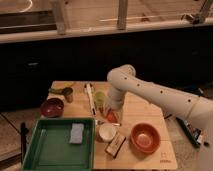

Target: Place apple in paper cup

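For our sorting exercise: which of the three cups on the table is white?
The paper cup, beside the green tray, with the gripper just behind it; the yellow-green cup and dark cup stand farther back.

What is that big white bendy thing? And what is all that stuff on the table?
It is a robot's arm. There is just one picture, from a camera looking down at a wooden table. At the arm's end is its claw, which holds a small red apple close to a white paper cup. Also on the table are an orange bowl, a dark red bowl, a yellow-green cup, a small dark cup and a green tray with a grey sponge in it.
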`<state>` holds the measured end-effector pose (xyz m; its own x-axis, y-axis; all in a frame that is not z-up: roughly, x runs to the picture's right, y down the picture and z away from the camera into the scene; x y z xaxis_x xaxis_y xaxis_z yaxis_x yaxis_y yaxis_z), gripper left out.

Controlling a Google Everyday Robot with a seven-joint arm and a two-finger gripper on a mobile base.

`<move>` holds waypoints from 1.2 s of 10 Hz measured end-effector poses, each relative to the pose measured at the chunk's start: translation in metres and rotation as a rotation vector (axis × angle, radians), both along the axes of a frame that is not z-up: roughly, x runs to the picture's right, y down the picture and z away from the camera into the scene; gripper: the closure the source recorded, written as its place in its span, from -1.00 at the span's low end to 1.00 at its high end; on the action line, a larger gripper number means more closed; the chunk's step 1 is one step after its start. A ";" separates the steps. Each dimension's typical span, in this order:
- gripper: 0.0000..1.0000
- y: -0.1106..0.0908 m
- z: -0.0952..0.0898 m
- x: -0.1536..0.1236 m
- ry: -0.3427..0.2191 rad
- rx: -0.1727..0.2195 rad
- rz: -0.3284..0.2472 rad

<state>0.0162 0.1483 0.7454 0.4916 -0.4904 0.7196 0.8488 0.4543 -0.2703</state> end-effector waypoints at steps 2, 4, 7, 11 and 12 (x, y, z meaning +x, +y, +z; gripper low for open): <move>0.91 0.001 0.000 -0.003 -0.016 -0.008 -0.016; 0.91 0.011 -0.006 -0.006 -0.030 -0.019 -0.034; 0.84 0.017 -0.010 -0.011 -0.050 -0.023 -0.051; 0.79 0.026 -0.018 -0.018 -0.076 -0.041 -0.094; 0.79 0.032 -0.022 -0.018 -0.081 -0.046 -0.103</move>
